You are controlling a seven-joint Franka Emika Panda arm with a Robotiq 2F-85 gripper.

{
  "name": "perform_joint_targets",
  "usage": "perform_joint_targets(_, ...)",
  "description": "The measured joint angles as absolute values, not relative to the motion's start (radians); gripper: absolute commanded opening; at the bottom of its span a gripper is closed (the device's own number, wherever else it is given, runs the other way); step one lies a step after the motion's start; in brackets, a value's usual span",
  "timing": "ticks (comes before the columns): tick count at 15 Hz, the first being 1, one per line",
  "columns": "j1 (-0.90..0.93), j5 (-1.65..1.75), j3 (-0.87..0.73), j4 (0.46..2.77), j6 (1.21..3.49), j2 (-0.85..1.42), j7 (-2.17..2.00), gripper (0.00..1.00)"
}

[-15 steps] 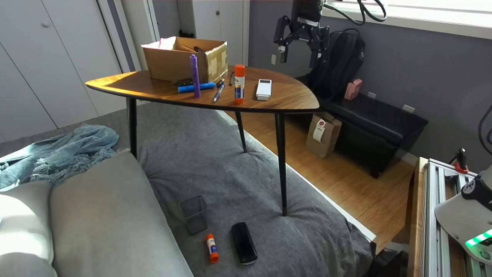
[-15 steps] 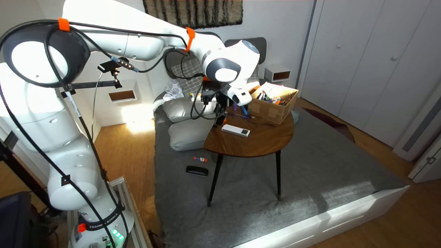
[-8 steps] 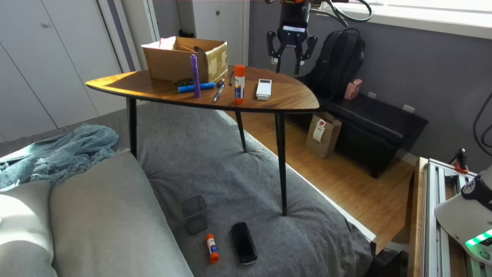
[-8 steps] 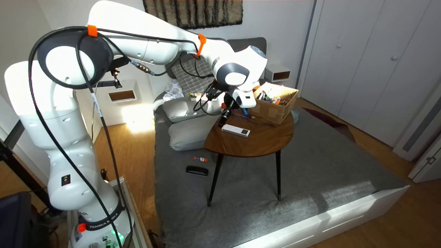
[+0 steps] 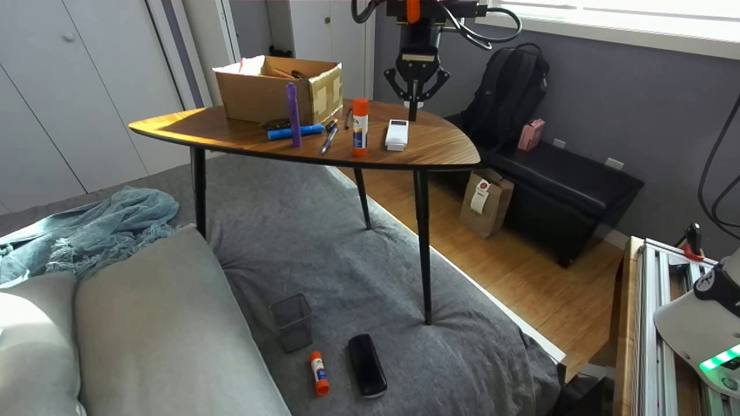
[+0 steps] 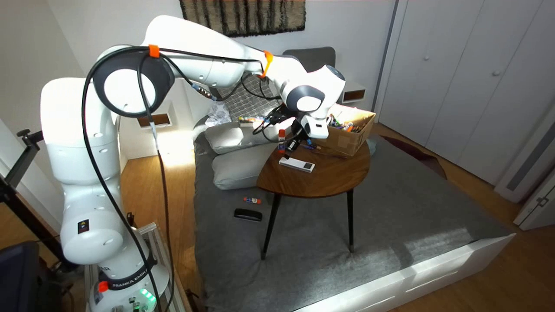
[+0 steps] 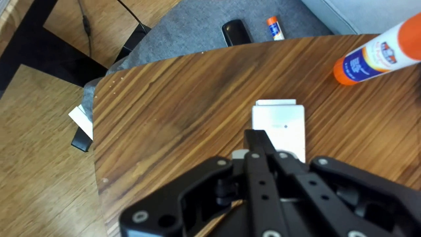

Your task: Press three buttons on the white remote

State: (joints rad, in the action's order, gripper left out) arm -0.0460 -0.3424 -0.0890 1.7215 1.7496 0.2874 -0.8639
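The white remote (image 7: 279, 118) lies flat on the wooden table, a faint dark mark on its face. Its lower part in the wrist view is hidden behind my gripper (image 7: 255, 134). Both fingers are pressed together with nothing between them, and their tips overlap the remote's left edge in that view. In an exterior view the shut gripper (image 5: 413, 119) points straight down, just behind and to the right of the remote (image 5: 397, 136). The fingertips look slightly above the table; I cannot tell whether they touch the remote (image 6: 298, 164).
An upright glue stick (image 5: 360, 128) and a standing purple marker (image 5: 293, 115) are on the table (image 5: 442, 144). A blue marker (image 5: 295, 132), a pen (image 5: 329, 139) and a cardboard box (image 5: 269, 95) sit farther along. A black case (image 5: 367, 365) lies on the bed.
My gripper has gone from open to shut. It has come down towards the tabletop and moved over to the remote. The remote and the table items have stayed in place.
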Motion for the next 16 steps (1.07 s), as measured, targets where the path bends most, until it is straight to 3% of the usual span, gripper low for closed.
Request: perform_joint_targets(16, -0.036, -0.351, -0.073, 1.641, 1.765, 0.366, -0.976, 0.00)
